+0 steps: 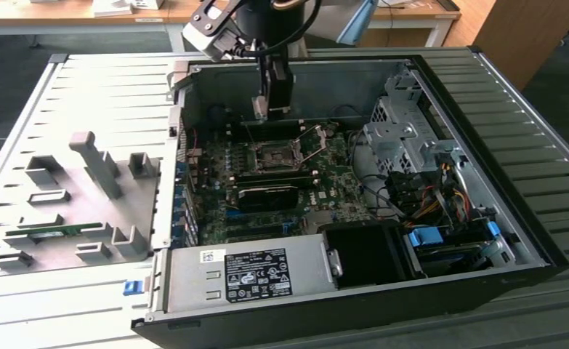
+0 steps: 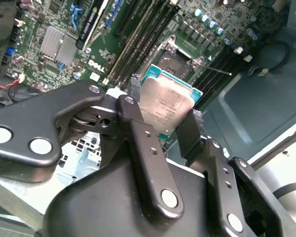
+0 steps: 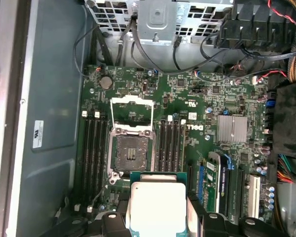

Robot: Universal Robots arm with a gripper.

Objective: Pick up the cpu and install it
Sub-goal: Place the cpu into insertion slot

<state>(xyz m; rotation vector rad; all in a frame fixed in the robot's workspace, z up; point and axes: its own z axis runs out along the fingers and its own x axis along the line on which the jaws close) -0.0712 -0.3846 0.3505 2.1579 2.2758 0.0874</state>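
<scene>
Black metal gripper hovers inside the open grey computer case in the exterior view. Second wrist view: its fingers clamp the silvery square cpu by its edges. First wrist view: the cpu sits near the open dark-framed socket.

Strong, uneven light brightens the bench. The metal top of the cpu glares pale, while the case interior lies in shade.
</scene>
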